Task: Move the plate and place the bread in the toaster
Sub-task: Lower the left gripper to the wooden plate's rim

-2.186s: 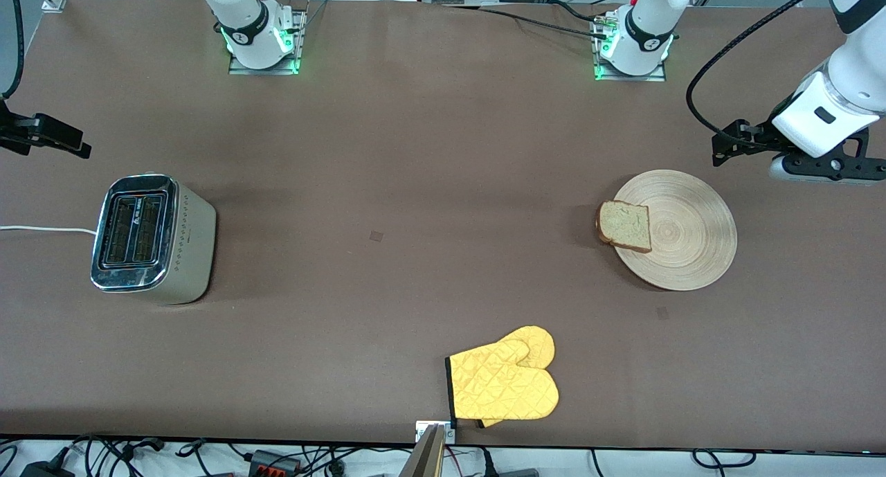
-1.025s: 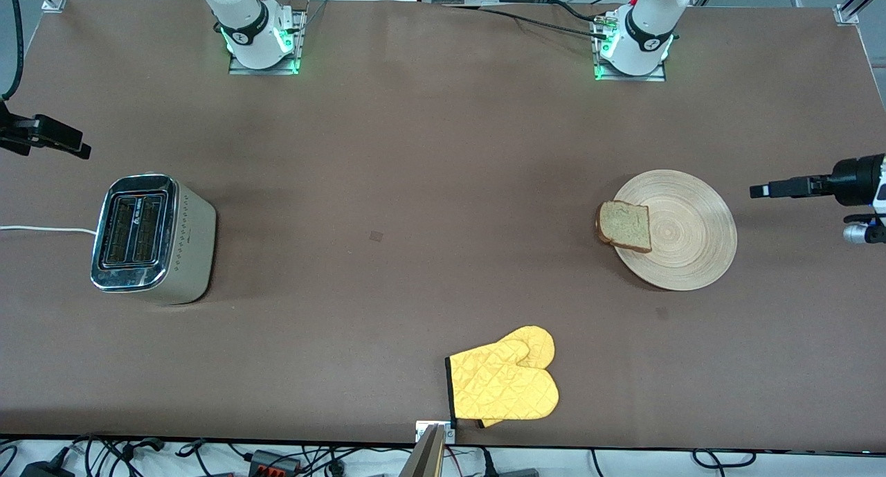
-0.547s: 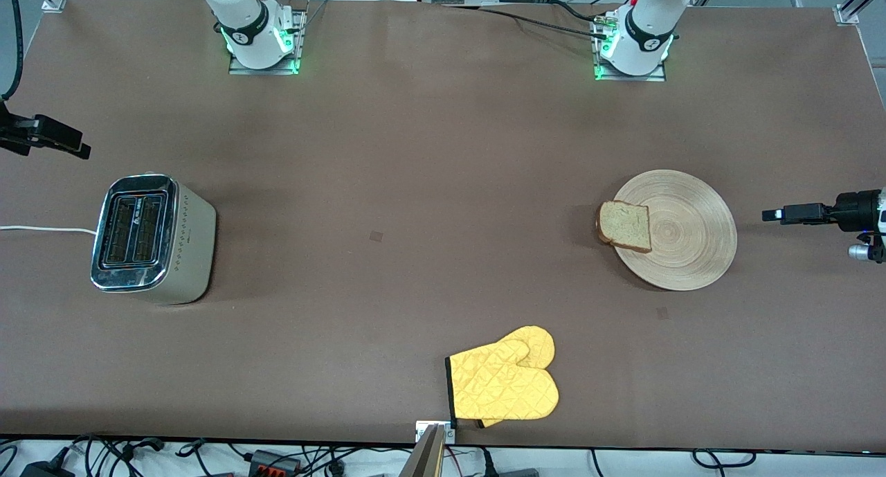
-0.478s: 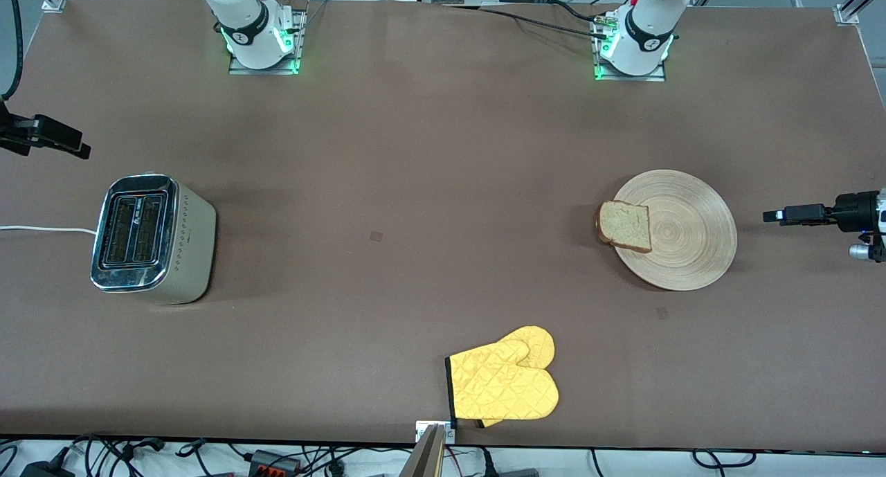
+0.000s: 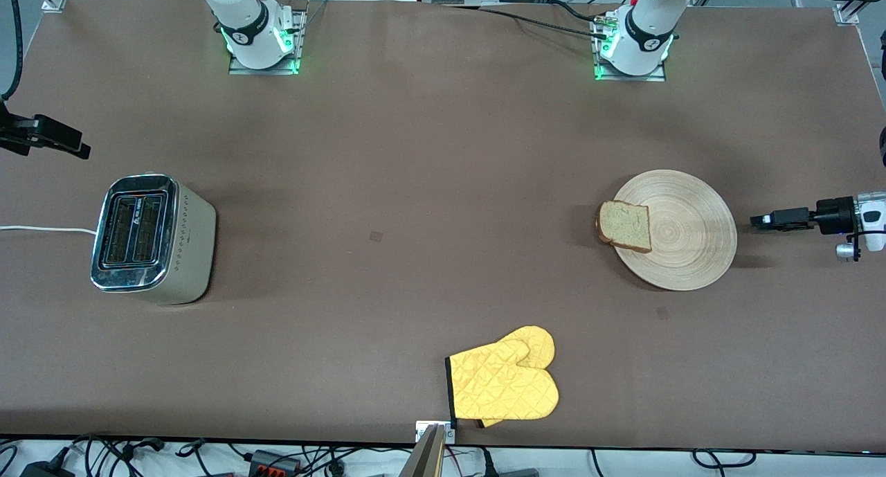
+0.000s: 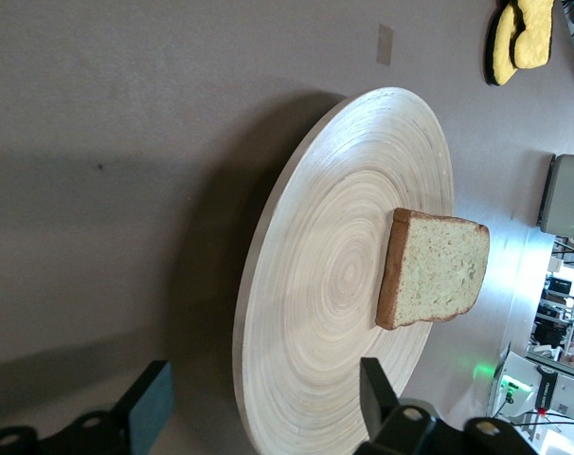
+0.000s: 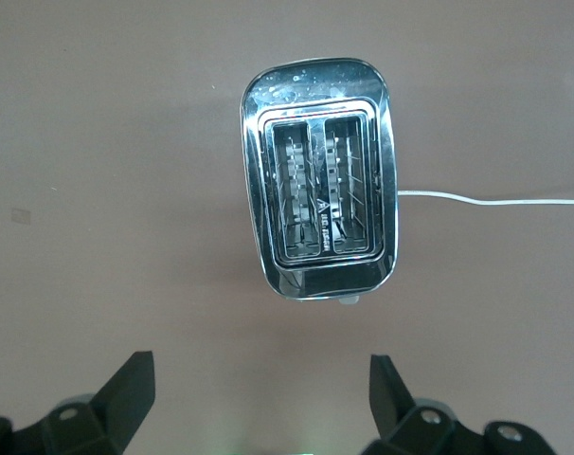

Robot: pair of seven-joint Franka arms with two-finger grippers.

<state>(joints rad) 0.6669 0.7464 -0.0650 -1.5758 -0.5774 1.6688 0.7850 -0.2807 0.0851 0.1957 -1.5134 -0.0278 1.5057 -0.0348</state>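
The tan plate (image 5: 692, 238) lies toward the left arm's end of the table. The bread (image 5: 625, 226) rests on its rim, on the side toward the toaster, and overhangs slightly. My left gripper (image 5: 754, 220) is low at the table, turned sideways, just off the plate's outer rim. In the left wrist view the left gripper (image 6: 265, 412) is open, its fingers (image 6: 154, 417) on either side of the line of the plate (image 6: 306, 284) edge, with the bread (image 6: 434, 268) on the plate's other edge. The right gripper (image 7: 259, 365) hangs open, high above the toaster (image 7: 318, 204) (image 5: 149, 238), which stands at the right arm's end.
A yellow oven mitt (image 5: 503, 383) lies near the table's front edge, midway along it. The toaster's white cord (image 5: 41, 229) runs off the table's end. A small grey patch (image 5: 376, 236) marks the middle of the brown table (image 5: 415, 151).
The left gripper has dropped lower and edged in toward the plate's rim. Plate, bread, toaster and the right arm have not moved.
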